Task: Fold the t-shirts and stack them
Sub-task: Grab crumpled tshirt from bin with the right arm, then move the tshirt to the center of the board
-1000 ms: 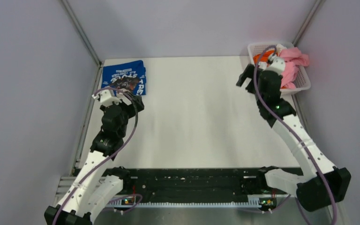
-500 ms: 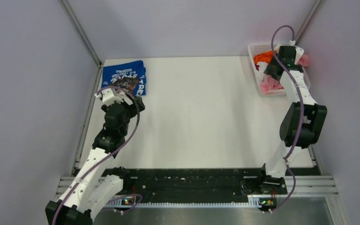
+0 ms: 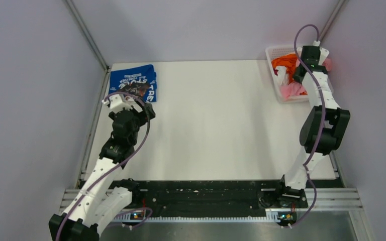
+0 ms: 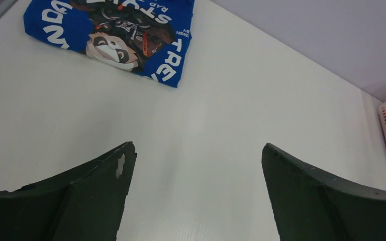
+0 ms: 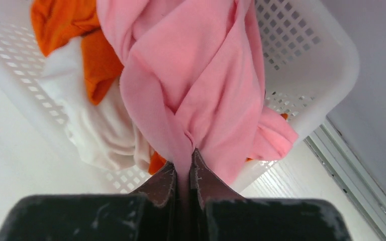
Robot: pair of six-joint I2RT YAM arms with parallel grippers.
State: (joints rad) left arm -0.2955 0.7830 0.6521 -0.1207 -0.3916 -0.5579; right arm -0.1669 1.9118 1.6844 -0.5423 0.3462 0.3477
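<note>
A royal blue t-shirt [image 3: 133, 84] with white lettering and a dark graphic lies folded at the table's far left corner; the left wrist view has it [image 4: 113, 35] at top left. My left gripper [image 4: 196, 155] stands open just short of it, with only bare table between its fingers. A light pink t-shirt [image 5: 201, 75] hangs bunched over the basket. My right gripper [image 5: 183, 168] is shut on a fold of that pink cloth. From above, the right gripper [image 3: 303, 72] sits over the basket, with pink cloth [image 3: 292, 89] showing beside it.
The white lattice basket [image 3: 274, 56] stands at the far right corner, against the wall rail. It also holds orange cloth [image 5: 83, 37] and white cloth [image 5: 98, 128]. Grey walls close in both sides of the white table [image 3: 216, 120].
The right arm swung out over the basket and its gripper went from open to shut on the pink t-shirt. The left arm stayed still.
</note>
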